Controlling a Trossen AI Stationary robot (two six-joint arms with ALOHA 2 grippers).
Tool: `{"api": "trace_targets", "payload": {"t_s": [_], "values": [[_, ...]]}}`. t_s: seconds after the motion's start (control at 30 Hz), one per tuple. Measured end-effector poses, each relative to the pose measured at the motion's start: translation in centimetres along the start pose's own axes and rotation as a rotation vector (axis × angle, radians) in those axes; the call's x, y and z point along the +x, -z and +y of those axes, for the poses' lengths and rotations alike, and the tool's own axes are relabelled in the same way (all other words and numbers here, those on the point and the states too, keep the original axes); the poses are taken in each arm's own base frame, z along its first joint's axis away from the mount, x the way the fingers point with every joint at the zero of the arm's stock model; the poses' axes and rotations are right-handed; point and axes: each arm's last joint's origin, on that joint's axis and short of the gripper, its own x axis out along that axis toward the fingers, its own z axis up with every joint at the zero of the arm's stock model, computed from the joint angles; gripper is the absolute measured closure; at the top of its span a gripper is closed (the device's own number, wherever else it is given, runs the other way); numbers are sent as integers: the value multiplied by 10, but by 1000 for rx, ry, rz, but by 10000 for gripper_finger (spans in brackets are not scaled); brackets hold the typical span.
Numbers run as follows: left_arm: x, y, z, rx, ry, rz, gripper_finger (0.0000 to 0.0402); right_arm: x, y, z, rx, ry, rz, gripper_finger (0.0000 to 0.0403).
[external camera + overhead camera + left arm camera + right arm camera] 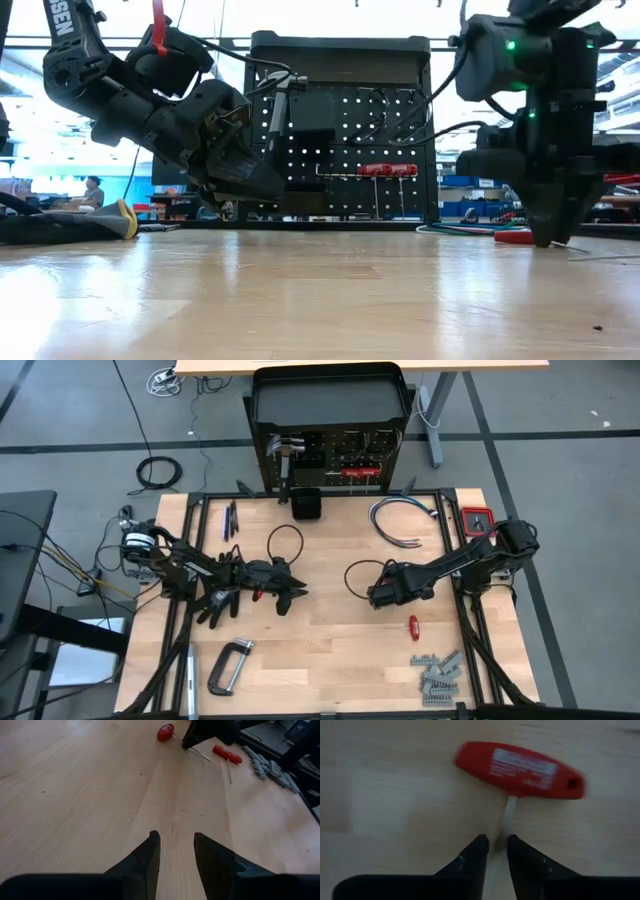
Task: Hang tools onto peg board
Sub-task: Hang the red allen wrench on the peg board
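A red T-handled driver (520, 769) lies flat on the wooden table, and its thin shaft (509, 817) runs between the fingers of my right gripper (497, 845). That gripper (375, 597) points down at mid-table with its fingers narrowly apart. A second red driver (413, 625) lies nearer the front edge. My left gripper (176, 842) hovers open over bare wood at the table's left middle (290, 588). The peg board (330, 460) stands at the far edge, with a hammer (288, 450) and red drivers (385, 170) hanging on it. My right gripper comes from above, pointing down, its fingertips (477, 847) on either side of the driver's shaft (508, 827) a short way below the handle. The fingers lie across the shaft. The driver lies on the table. Whether the fingers touch the shaft, I cannot tell.
A grey C-clamp (230, 665) lies front left and grey metal pieces (437, 675) front right. A black glove (215, 600) lies under my left arm. A small black box (307, 505) and a cable bundle (405, 520) sit near the far edge.
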Motion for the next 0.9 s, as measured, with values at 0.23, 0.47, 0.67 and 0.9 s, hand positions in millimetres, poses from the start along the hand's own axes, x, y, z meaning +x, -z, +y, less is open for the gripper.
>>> {"api": "trace_targets", "payload": {"t_s": [0.23,0.47,0.67,0.9], "values": [[0,0,0,1,-13,-9,277,11,-3,-7,3,-53,-6,350],[0,0,0,3,-16,-10,277,11,-4,-5,-51,-61,-88,395],[0,0,0,4,-16,-11,277,-16,-20,16,-118,-60,-240,398],[0,-1,1,4,-33,-21,277,-47,-77,59,-150,-248,-525,399]]}}
